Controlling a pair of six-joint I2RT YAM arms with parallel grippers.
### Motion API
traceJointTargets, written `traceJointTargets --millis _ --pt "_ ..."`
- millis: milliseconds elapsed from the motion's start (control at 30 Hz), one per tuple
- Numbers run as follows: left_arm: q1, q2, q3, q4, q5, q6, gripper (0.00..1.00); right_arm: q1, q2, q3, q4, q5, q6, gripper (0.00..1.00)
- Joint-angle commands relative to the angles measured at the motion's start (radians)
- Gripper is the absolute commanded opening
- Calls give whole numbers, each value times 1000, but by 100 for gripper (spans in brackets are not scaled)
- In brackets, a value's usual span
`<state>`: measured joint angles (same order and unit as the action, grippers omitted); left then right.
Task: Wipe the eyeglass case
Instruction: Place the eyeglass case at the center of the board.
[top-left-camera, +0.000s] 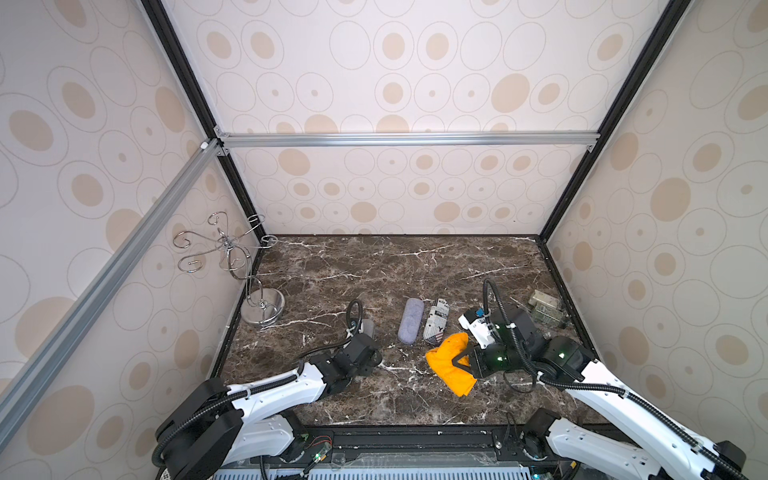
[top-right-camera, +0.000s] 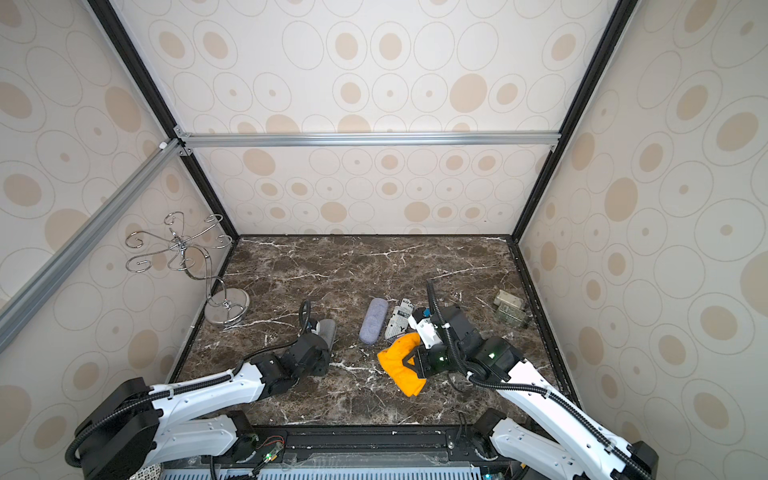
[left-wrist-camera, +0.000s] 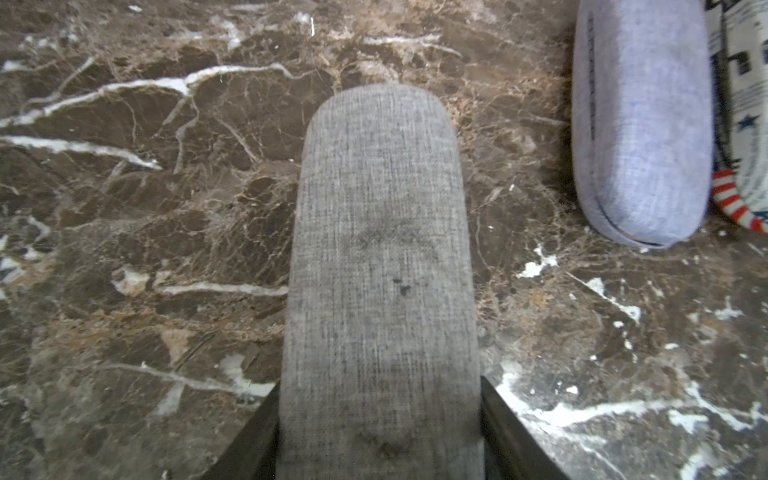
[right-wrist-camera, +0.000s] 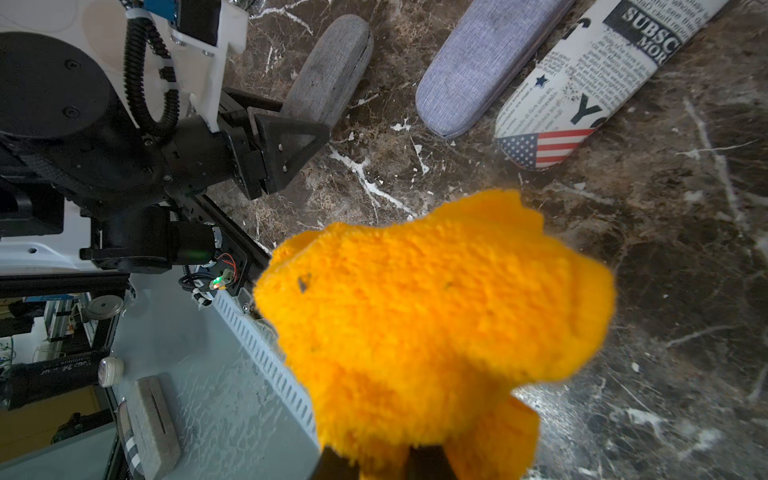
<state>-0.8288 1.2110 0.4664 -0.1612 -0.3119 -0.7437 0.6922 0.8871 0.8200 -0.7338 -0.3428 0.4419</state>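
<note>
A grey fabric eyeglass case (left-wrist-camera: 380, 270) with dark smudges lies on the marble table, and my left gripper (left-wrist-camera: 380, 415) is shut on its near end. In both top views the case (top-left-camera: 368, 328) (top-right-camera: 328, 330) pokes out just beyond the left wrist. My right gripper (right-wrist-camera: 386, 457) is shut on a fluffy orange cloth (right-wrist-camera: 436, 299), which hangs bunched over the table, right of the case and apart from it (top-left-camera: 446, 365) (top-right-camera: 399, 365). The right wrist view shows the grey case (right-wrist-camera: 328, 70) held between the left fingers (right-wrist-camera: 286, 141).
A lavender case (top-left-camera: 411, 320) and a newspaper-print case (top-left-camera: 436, 322) lie side by side between the arms. A chrome hook stand (top-left-camera: 262, 307) stands at the left wall. Small boxes (top-left-camera: 544, 307) sit at the right wall.
</note>
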Motion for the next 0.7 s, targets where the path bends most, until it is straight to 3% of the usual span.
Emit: traceJointTargets --millis 0,667 --pt "11 24 -9 52 -33 -60 43 18 14 -12 44 37 21 0" --pt "16 40 -66 86 -2 -82 69 19 18 -30 67 52 27 0"
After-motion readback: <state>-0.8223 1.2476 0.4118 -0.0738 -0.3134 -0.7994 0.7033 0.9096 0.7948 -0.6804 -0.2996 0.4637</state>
